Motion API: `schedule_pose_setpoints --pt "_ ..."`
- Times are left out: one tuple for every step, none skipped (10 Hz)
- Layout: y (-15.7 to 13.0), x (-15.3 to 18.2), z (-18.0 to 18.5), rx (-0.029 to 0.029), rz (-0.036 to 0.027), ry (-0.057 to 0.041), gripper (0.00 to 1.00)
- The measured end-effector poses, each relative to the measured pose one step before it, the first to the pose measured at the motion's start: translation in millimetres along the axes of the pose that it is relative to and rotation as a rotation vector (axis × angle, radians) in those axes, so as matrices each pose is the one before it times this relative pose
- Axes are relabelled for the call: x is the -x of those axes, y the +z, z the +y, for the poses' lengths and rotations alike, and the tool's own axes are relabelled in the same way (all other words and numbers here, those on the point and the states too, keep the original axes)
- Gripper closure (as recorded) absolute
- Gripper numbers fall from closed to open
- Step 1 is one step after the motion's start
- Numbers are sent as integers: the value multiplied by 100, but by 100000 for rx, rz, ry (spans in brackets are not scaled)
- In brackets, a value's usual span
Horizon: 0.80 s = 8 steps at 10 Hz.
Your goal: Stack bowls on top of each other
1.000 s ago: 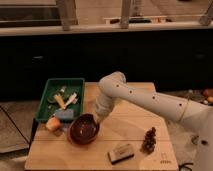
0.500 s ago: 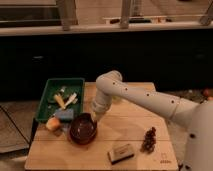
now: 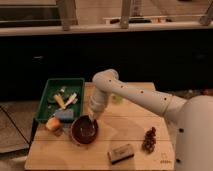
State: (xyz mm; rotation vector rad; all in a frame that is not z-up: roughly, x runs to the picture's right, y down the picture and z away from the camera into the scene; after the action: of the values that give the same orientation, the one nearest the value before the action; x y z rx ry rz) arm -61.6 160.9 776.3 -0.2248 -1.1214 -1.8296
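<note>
A glossy dark reddish-brown bowl point(image 3: 83, 130) sits on the wooden table point(image 3: 130, 125) near the front left. Only this one bowl outline shows; whether another lies nested in it I cannot tell. My white arm reaches in from the right and bends down. My gripper point(image 3: 94, 117) hangs at the bowl's far right rim, just above or touching it.
A green rectangular tray point(image 3: 47, 100) with several small items stands at the back left. A yellow-orange fruit point(image 3: 53, 123) lies left of the bowl. A sponge-like block point(image 3: 121, 153) lies at the front middle, a dark pinecone-like cluster point(image 3: 149, 140) at the right.
My arm has moved slightly left, keeping the gripper at about the same height near the bowl's rim. The bowl has tipped from tilted to level.
</note>
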Motion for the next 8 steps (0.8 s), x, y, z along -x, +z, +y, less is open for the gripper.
schedule_pose_setpoints --pt "108 -46 76 -152 -558 49 24" --pt "52 22 86 2 -423 135 24" --pt "62 -2 -11 94 -322 -13 24" --pt "78 0 -23 171 -154 43 24" --pt "-90 34 127 720 50 1166 24" --pt "-263 -41 122 532 325 1303 24" --pt "-334 -90 59 509 368 1146 24" --pt "-396 -118 66 284 610 887 24"
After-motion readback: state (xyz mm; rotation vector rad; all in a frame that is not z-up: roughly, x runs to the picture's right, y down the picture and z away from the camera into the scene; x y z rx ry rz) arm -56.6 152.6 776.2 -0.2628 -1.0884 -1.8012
